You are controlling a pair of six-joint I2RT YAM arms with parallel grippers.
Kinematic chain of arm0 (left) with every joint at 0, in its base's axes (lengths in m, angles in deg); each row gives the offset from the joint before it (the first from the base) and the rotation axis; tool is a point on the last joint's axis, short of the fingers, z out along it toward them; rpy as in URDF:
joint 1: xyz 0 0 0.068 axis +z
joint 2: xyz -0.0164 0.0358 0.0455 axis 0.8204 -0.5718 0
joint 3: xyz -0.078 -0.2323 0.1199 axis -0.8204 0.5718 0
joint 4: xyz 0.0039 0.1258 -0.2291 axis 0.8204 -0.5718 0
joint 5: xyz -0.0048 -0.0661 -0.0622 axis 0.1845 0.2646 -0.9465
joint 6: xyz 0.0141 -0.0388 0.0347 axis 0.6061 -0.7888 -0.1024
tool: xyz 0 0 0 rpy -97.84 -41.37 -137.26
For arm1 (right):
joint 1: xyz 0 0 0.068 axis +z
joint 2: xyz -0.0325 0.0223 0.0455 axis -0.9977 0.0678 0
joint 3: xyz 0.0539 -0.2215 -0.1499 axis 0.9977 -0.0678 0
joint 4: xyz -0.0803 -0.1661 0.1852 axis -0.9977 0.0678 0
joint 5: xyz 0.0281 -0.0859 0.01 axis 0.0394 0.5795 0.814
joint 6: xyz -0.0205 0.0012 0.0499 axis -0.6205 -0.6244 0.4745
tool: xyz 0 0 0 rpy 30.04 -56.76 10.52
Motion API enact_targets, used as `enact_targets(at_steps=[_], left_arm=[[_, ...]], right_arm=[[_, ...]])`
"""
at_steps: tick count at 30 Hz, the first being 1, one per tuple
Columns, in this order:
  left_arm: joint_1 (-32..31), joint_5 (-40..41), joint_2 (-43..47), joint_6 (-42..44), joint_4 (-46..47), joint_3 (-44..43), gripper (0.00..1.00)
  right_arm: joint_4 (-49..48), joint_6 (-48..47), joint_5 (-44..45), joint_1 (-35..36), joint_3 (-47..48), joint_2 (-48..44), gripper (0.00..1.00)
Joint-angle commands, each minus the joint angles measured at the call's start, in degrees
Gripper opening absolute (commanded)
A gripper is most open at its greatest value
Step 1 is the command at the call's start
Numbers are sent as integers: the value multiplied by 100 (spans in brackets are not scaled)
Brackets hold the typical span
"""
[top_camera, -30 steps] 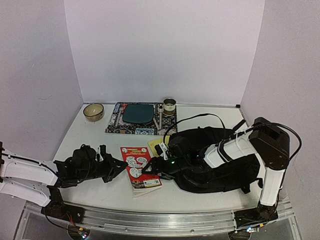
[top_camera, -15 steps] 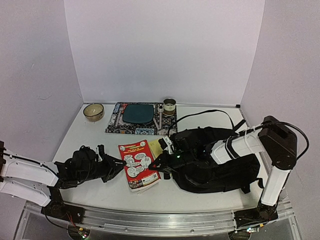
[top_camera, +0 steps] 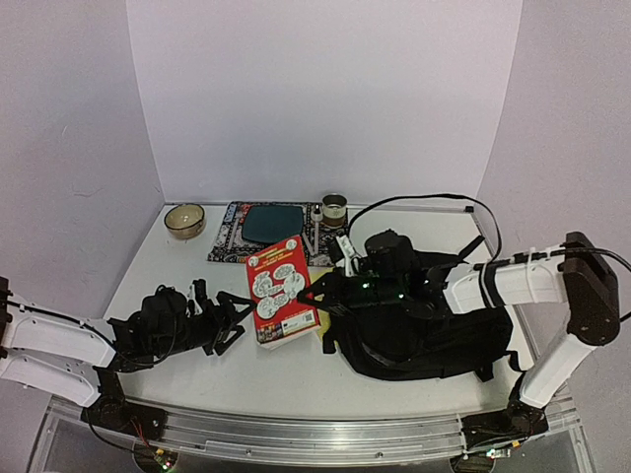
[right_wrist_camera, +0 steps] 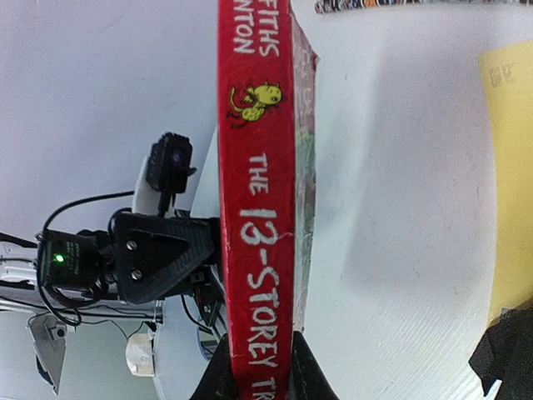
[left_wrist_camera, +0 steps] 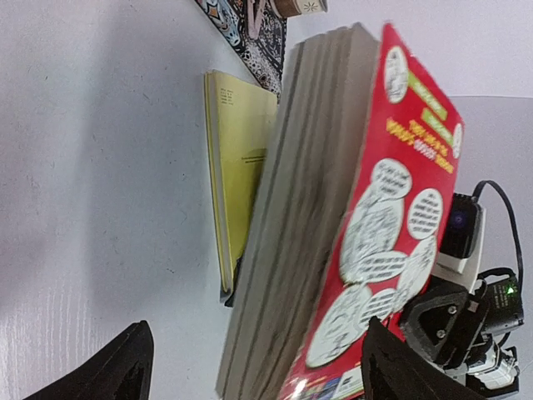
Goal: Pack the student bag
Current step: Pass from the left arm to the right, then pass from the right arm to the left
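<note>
Top external view: a white table (top_camera: 168,271) enclosed by pale walls, with two white robot arms reaching in from the near edge. The student bag (top_camera: 419,345), a large soft black backpack, lies flat on the right half of the table near the front edge, partly under the right arm.

The right gripper (top_camera: 323,296) is clamped on a thick red book (top_camera: 284,289). The book is tipped up on edge, its cover facing the camera, just left of the bag. In the right wrist view the two fingers pinch the spine at its lower end. The left gripper (top_camera: 225,320) sits low on the table just left of the book, its jaws spread wide and holding nothing; its wrist view shows the book's page edges ahead, between the two fingers.

A yellow notepad (left_wrist_camera: 237,167) lies flat on the table behind the book. Further back are a bowl (top_camera: 184,219), a patterned mat (top_camera: 229,241) with a dark teal pad (top_camera: 271,224) on it, and a small cup (top_camera: 334,208).

Risks, as a judgement: the heavy book hangs from a narrow one-ended pinch, so it could swivel or slip out and drop onto the notepad. No open mouth of the bag is visible, and the fabric is limp, so the book may snag on the cloth or push the bag aside instead of sliding in.
</note>
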Motion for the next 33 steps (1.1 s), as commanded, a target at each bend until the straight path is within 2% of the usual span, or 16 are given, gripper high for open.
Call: enact_targets(at_steps=[1, 11, 17, 28, 33], left_arm=[[-35, 115, 135, 192, 252, -336, 90], [-61, 58, -184, 471, 393, -1140, 99], [-98, -295, -911, 333, 1204, -1468, 99], [-167, -409, -1944, 11, 2215, -2060, 99], [-176, -558, -2460, -447, 3227, -2083, 98]], right_arm=[[-206, -199, 1002, -36, 156, -720, 0], [-282, -117, 2285, -37, 147, -1247, 0], [-748, 132, 2293, -34, 165, -1270, 0], [-1329, 498, 2293, -35, 173, -1298, 0], [-1509, 610, 2293, -36, 57, -1343, 0]])
